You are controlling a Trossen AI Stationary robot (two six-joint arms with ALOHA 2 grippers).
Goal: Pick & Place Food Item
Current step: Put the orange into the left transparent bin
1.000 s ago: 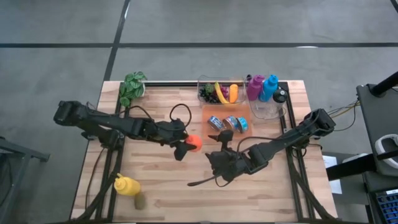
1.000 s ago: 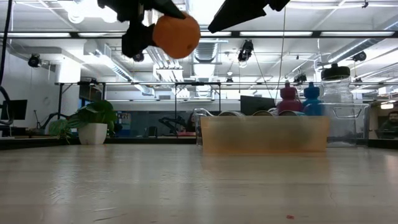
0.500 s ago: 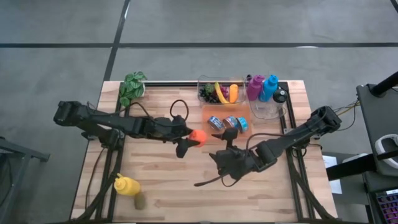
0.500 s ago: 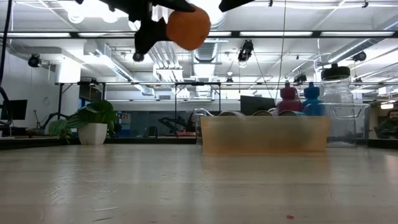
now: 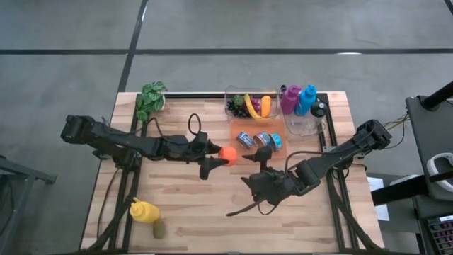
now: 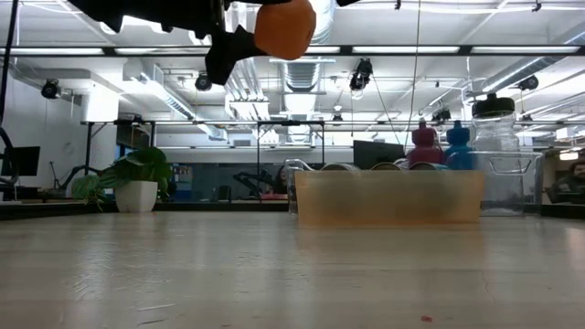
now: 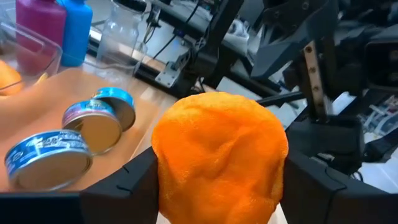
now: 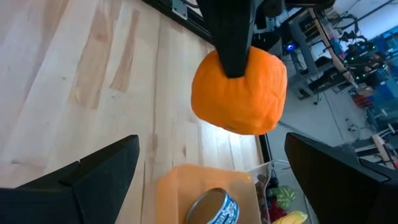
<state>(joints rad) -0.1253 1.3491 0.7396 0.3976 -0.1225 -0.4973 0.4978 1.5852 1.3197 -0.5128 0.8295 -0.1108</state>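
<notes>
A round orange fruit (image 5: 228, 153) hangs high over the table, just left of the orange tray (image 5: 277, 150), with my left gripper (image 5: 221, 156) shut on it. The low view shows the fruit (image 6: 285, 27) far above the tabletop. The tray holds three tins (image 7: 81, 130) lying on its floor. My right gripper (image 5: 253, 185) hovers open near the table's middle, right of and nearer than the fruit. It faces the fruit (image 8: 239, 93) with nothing between its fingers. My left gripper pinches the orange fruit by two opposite sides (image 7: 163, 163), one dark finger (image 7: 124, 183) on each flank. The fingers come nearly level from the table's left. The fruit is lifted clear, with its far half bulging out past the fingertips.
A clear bin of fruit (image 5: 248, 105) stands behind the tray. To its right are a magenta bottle (image 5: 290, 99), a blue bottle (image 5: 307, 99) and a clear jar (image 5: 306, 122). A potted plant (image 5: 150, 99) is at the far left, a yellow squeeze bottle (image 5: 144, 211) at the near left.
My left gripper has tipped up toward level and carried the fruit a little toward the far right, closer to the orange tray and higher in the low view. My right gripper has risen and drawn slightly toward the table's right, staying open.
</notes>
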